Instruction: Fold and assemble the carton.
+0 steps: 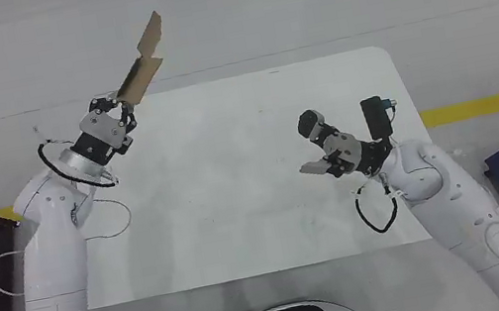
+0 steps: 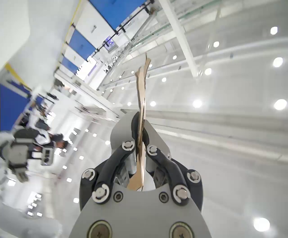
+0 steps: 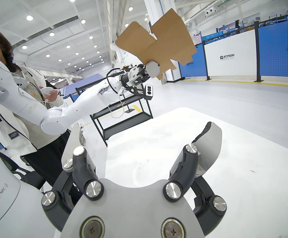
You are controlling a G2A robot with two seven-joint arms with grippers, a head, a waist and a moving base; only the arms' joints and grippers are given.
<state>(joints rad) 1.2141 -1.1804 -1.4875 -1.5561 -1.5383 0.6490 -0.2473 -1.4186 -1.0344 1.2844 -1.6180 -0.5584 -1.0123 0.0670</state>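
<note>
Carton (image 1: 141, 73), still a flat blank, is in the top view's upper left, pinched at its lower end by the left gripper (image 1: 123, 102). Its long axis slants up-right past the table (image 1: 235, 188) edge. Right gripper (image 1: 310, 147), jaws spread and empty, hangs right of centre, well apart, with the carton to its upper left.

Left tool (image 1: 123, 103) above the table's (image 1: 239, 208) far left corner. Carton (image 1: 144, 55) gripped in it, standing up and out past the far edge. Right tool (image 1: 312, 147) over the table's right side, well apart.
</note>
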